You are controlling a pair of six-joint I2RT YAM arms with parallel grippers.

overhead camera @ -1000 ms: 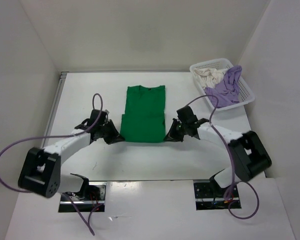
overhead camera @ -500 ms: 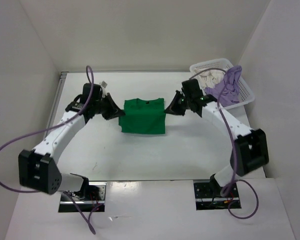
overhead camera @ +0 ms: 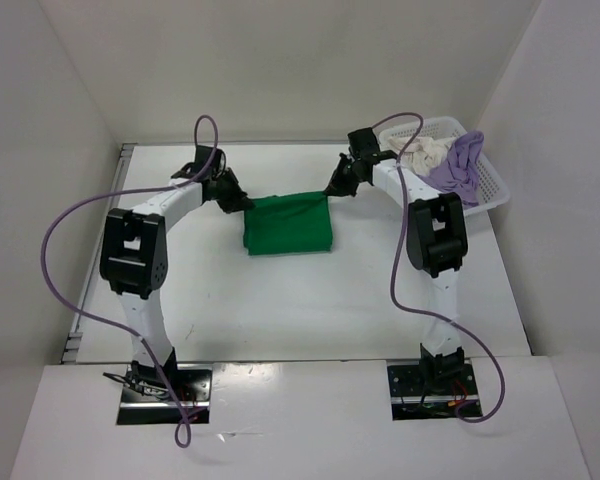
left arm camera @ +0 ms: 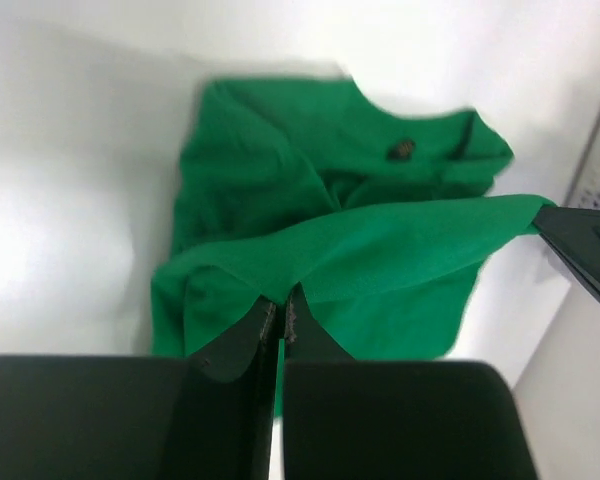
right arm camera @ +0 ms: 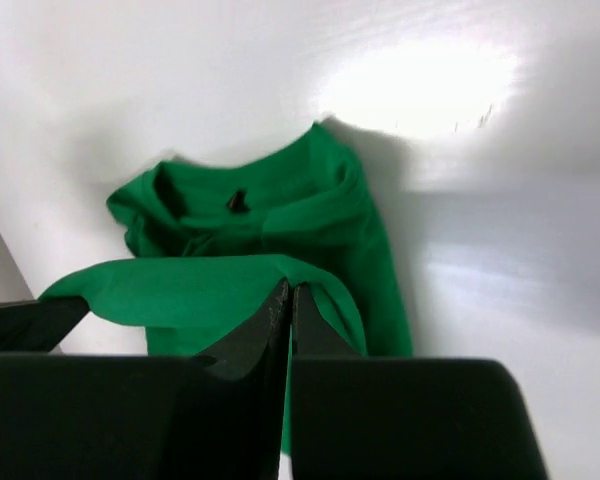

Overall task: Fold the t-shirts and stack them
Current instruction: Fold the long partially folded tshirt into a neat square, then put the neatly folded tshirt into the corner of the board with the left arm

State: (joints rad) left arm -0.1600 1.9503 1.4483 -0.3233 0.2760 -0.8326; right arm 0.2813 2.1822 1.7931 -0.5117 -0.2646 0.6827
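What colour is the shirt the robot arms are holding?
Bright green. The t-shirt shows best in the left wrist view.

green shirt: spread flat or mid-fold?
Mid-fold: left gripper and right gripper each pinch an edge of the green shirt, raised above its collar half.

The green t-shirt (overhead camera: 288, 226) pinched by the black left gripper (overhead camera: 242, 203) and black right gripper (overhead camera: 332, 190) is one plain bright shade. Right of the right gripper, a white mesh basket (overhead camera: 492, 186) holds a lavender shirt (overhead camera: 460, 165) and a cream shirt (overhead camera: 423, 152).
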